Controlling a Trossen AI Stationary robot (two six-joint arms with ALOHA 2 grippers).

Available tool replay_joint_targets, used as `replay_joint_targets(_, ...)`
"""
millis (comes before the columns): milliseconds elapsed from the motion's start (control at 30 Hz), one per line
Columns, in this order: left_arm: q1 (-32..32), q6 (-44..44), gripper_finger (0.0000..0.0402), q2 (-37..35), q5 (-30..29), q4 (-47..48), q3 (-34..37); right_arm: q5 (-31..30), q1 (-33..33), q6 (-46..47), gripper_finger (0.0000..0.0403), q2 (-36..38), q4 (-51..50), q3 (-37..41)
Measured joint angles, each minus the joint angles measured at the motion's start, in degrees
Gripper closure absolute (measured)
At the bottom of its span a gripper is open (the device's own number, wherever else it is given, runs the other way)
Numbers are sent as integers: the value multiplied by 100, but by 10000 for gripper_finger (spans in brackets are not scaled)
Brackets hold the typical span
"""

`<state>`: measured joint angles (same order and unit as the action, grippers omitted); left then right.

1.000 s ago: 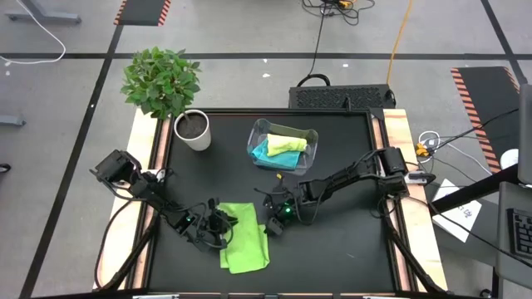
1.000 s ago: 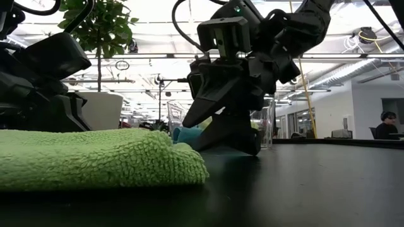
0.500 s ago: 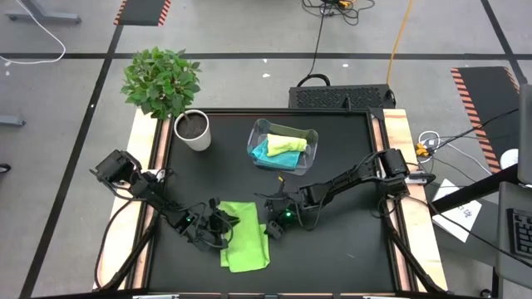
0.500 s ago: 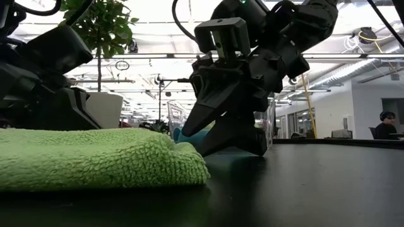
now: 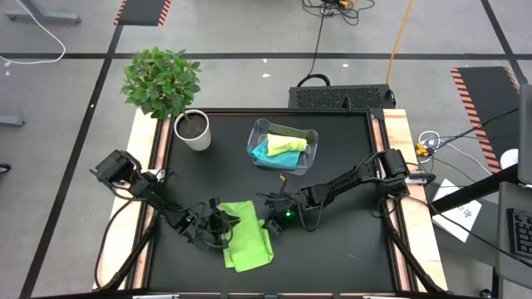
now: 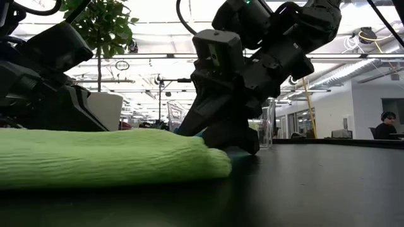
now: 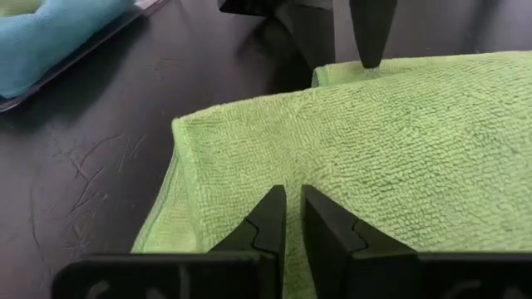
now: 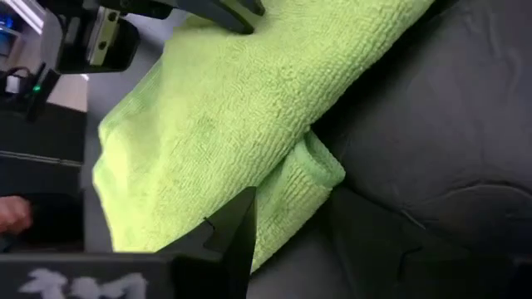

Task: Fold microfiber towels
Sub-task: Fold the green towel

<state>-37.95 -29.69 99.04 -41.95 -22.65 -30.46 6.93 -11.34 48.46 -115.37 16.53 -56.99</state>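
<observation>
Nearest to you, the bright green towel (image 5: 246, 237) lies folded on the table (image 5: 349, 249) close to its front edge, with a strip of bare black surface between the cloth and that edge. Your left pincer (image 5: 221, 230) rests on the towel's left side; its fingers (image 7: 268, 218) are pressed nearly together on top of the cloth, and you cannot tell whether any fabric is nipped between them. Your right pincer (image 5: 270, 224) is down at the towel's right edge, fingers (image 8: 234, 224) spread, with a rolled fold of the cloth between them. The two pincers face each other across the towel, close together.

To the right of the right pincer the table is open out to its wooden side rail (image 5: 410, 218).

Beyond both pincers, toward the far edge, stands the clear plastic bin (image 5: 283, 145). Inside it lie the turquoise towel (image 5: 268, 152) and the pale yellow-green towel (image 5: 288, 144), bunched side by side. Off to the far left of the bin, at the table's corner, sits a white pot (image 5: 193, 130) with a leafy plant (image 5: 160, 80).
</observation>
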Motion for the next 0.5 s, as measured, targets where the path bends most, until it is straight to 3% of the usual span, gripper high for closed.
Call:
replay_joint_targets(200,0,-2,360,0,-119,-22,-2,-148,-43,-352,276,-2,-33,-43)
replay_joint_targets(400,0,-19,360,0,-120,-33,-2,-105,-15,-1221,383,-4,186,-44)
replay_joint_targets(500,-6,-2,360,0,-119,-35,-2,-3,-6,-1555,394,-7,542,-39)
